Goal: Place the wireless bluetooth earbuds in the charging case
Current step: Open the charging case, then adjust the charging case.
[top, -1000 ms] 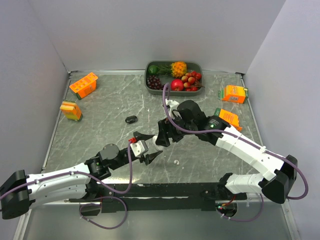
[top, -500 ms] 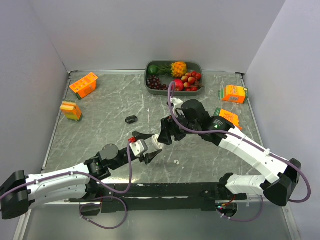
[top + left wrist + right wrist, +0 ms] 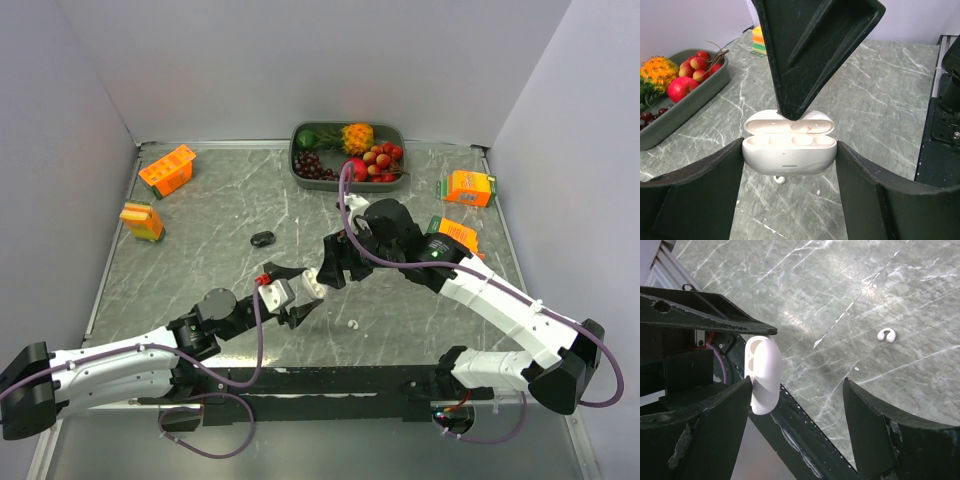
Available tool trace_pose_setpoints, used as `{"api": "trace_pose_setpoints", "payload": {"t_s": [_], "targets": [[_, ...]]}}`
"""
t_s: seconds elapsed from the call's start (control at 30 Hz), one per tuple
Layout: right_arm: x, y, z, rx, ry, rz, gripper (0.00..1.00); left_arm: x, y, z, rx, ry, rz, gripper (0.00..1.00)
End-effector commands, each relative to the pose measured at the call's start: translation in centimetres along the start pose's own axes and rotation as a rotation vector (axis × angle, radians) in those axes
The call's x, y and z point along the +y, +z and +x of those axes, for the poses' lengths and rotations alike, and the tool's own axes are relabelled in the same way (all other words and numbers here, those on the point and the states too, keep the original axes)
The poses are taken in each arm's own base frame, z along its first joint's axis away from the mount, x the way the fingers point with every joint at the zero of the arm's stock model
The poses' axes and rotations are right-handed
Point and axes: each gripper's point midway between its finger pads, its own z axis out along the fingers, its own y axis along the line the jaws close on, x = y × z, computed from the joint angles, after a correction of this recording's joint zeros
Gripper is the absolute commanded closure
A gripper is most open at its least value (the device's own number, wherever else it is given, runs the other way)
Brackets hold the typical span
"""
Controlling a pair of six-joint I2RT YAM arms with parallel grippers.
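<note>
My left gripper (image 3: 298,293) is shut on the white charging case (image 3: 311,283) and holds it above the table with the lid open. In the left wrist view the case (image 3: 789,155) sits between both fingers, and its sockets look empty. My right gripper (image 3: 333,268) is open, with one finger (image 3: 810,55) just over the case lid. In the right wrist view the case (image 3: 763,375) lies against its left finger. One white earbud (image 3: 353,324) lies on the table below the case; it shows in the right wrist view (image 3: 886,334). A small black object (image 3: 262,239) lies to the left. The other buds are out of view.
A grey tray (image 3: 298,172) of toy fruit stands at the back centre. Orange cartons lie at the back left (image 3: 167,170), the left (image 3: 142,221), the back right (image 3: 468,187) and under the right forearm (image 3: 458,235). Side walls close in the table.
My right gripper has shifted slightly right and back beside the case. My left gripper has held the case almost still.
</note>
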Motion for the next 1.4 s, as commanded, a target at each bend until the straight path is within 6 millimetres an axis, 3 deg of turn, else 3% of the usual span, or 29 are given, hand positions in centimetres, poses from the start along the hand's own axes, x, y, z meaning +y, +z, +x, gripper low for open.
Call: {"api": "trace_pose_setpoints", "payload": {"t_s": [0.0,0.27,0.53,0.83,1.0,1.2,1.37], "targets": [[-0.7,-0.5,-0.8,-0.034,0.019,0.034,0.2,0.4,-0.1,-2.8,-0.086,0.0,-0.019,0.99],[-1.3,-1.2,-1.5,-0.067,0.04,0.066,0.2,0.5,-0.2,-3.0,-0.09,-0.004,-0.024,0.99],[3.6,-3.4,-3.6,-0.172,0.007,-0.175,0.18,0.5,-0.2,-2.9,-0.088,-0.01,-0.024,0.99],[3.3,-0.4,-1.4,-0.037,0.053,-0.202,0.27,0.5,0.1,-3.7,-0.109,-0.007,-0.022,0.99],[2.9,0.1,-1.2,-0.026,0.06,-0.189,0.32,0.4,0.2,-4.1,-0.116,-0.007,-0.017,0.99],[2.7,0.8,-0.8,0.004,0.069,-0.187,0.47,0.3,0.3,-4.8,-0.131,-0.01,-0.017,0.99],[2.6,1.1,-0.4,0.022,0.069,-0.191,0.5,0.5,0.3,-5.2,-0.14,-0.008,-0.023,0.99]]}}
